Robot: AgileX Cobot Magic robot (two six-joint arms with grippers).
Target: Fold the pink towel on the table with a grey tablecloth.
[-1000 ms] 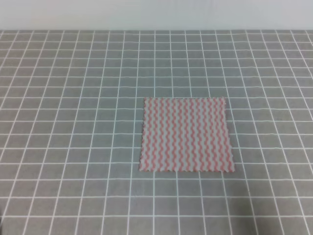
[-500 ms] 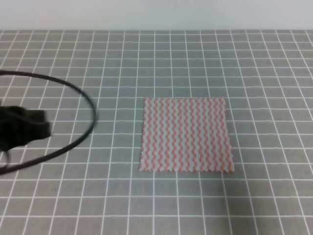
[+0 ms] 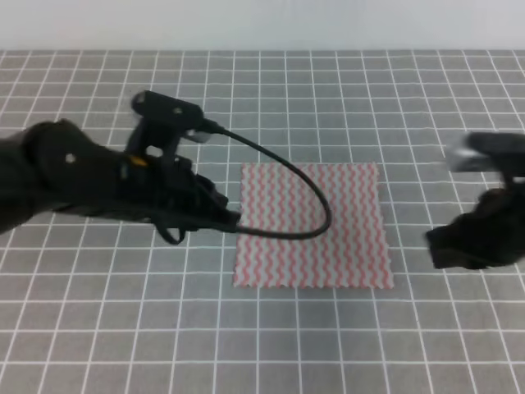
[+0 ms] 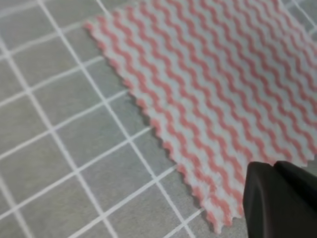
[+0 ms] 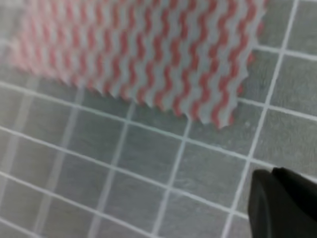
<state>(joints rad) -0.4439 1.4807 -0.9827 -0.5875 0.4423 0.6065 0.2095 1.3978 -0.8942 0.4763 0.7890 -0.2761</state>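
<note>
The pink towel [image 3: 312, 226] is lying flat mid-surface [image 3: 98, 328]. Both grippers are flanking it, jaw state unclear. Each should be pinching a near corner cleanly, lifting only one layer.

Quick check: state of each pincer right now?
Left pincer: at the towel's left edge, holding nothing; open or closed cannot be told.
Right pincer: right of the towel, blurred; cannot be told.
</note>
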